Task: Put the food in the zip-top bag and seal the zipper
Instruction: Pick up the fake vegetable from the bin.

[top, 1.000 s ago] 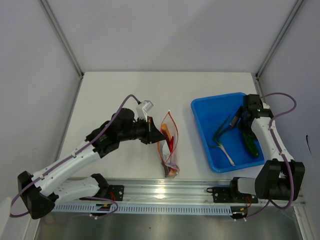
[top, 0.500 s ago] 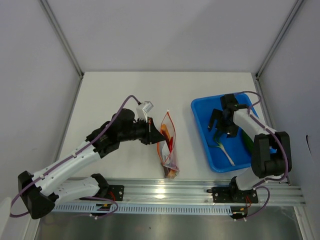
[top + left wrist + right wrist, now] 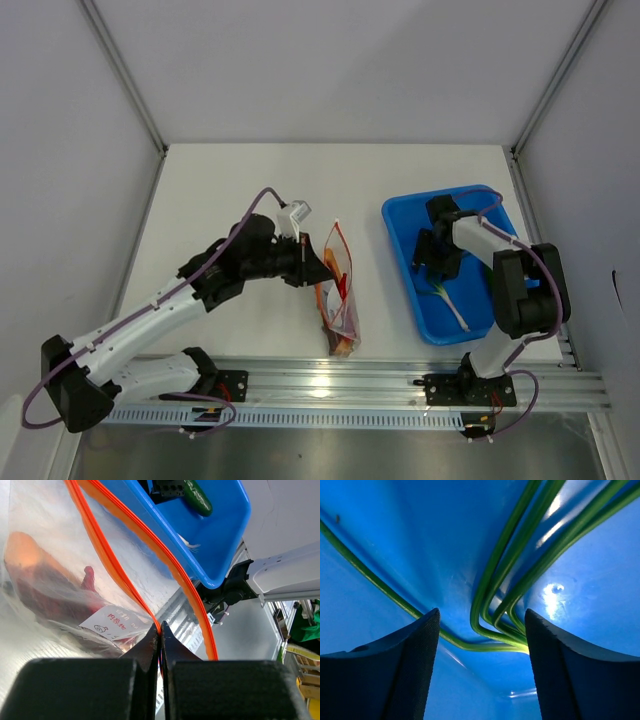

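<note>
The zip-top bag (image 3: 340,305) lies on the table with its mouth held up and open. My left gripper (image 3: 316,270) is shut on one lip of the orange-red zipper (image 3: 112,565). Inside the bag are a sausage in a bun (image 3: 35,572) and a red chili (image 3: 343,283). My right gripper (image 3: 482,617) is down in the blue tray (image 3: 400,225), open. Its fingers (image 3: 410,660) stand either side of the bent green onion stalks (image 3: 512,565) without touching them. The onion's pale end (image 3: 455,310) sticks out towards the tray's near side. A dark green cucumber (image 3: 196,497) lies in the tray.
The blue tray sits at the right of the white table (image 3: 230,190). A metal rail (image 3: 330,385) with both arm bases runs along the near edge. Grey walls enclose the table on three sides.
My right arm has swung left across the tray and come down over the onion stalks, and its jaws have narrowed somewhat. The left gripper and the bag have not moved.
</note>
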Tool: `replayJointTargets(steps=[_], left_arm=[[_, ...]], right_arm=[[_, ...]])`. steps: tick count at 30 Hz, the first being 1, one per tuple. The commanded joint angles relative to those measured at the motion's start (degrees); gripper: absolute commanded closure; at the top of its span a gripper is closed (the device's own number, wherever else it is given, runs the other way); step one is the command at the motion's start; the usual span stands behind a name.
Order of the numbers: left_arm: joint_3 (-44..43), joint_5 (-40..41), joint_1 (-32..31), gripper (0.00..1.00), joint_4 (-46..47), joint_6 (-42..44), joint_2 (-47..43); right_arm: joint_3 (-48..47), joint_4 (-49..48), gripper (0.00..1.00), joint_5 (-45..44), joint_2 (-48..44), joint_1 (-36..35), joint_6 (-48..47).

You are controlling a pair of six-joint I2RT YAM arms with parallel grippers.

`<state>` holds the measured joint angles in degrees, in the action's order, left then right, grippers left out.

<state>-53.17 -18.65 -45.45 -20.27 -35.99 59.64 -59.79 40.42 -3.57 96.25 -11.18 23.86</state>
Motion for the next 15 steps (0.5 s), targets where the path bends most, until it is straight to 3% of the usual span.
replayJointTargets(steps=[1,4,11,15], left_arm=[[-2.7,-0.1,0.3,0.99,0.7,0.0,0.6],[-3.2,0.1,0.2,0.99,0.5,0.0,1.1],[-4.2,0.2,0.2,1.00,0.2,-0.1,2.0],[-4.8,0.5,0.3,0.99,0.1,-0.2,2.4]], right_arm=[[0.8,-1.4,0.31,-1.2,0.7,-1.6,0.2],[2.0,-2.5,0.42,-0.8,1.1,-1.8,0.5],[2.2,-3.9,0.88,-1.0,1.7,-0.9,-0.1],[0.9,-3.9,0.98,-1.5,-0.6,1.0,-1.1]])
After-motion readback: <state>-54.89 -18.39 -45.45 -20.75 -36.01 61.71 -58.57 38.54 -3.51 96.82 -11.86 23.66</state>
